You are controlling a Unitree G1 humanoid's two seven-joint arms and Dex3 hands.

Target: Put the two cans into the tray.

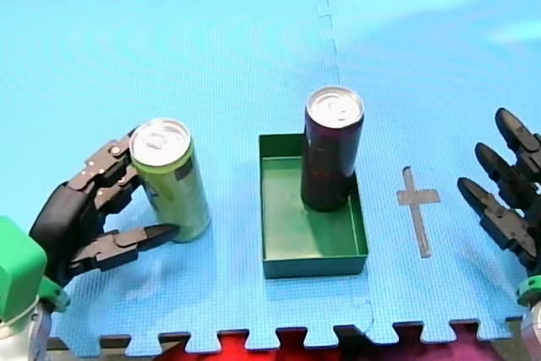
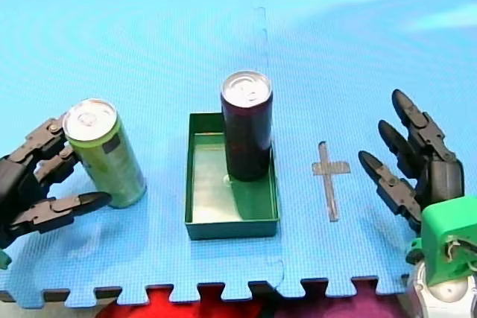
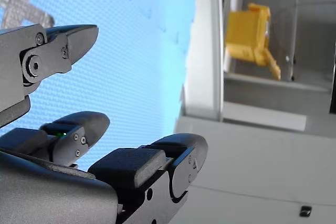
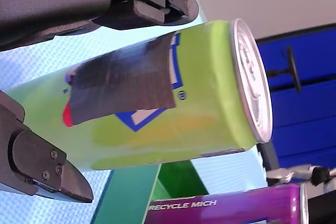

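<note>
Fingers (image 1: 108, 177) of the robot's black left hand (image 1: 89, 217), at the lower left of the frame, are spread open around the light green metal can (image 1: 173, 179). The thumb is low at its side and the other fingers are behind it, so this hand does not hold the can yet. The can stands upright on the mat. The close wrist view shows it (image 4: 157, 108) between the fingers.

The right hand (image 1: 507, 196), at the right edge, holds nothing.

The dark green rectangular plastic tray (image 1: 313, 266) sits in the middle, just right of the green can. The dark purple metal can (image 1: 332, 158) stands upright in the tray's far right part, so one can looks done.

The green can is not in the tray yet. To do this step well, the left hand should likely:
- squeeze firmly
- lift the can higher than the tray wall
- keep it upright
- carry it right
- set it down in the free near part, well away from the purple can so the two do not bump
</note>
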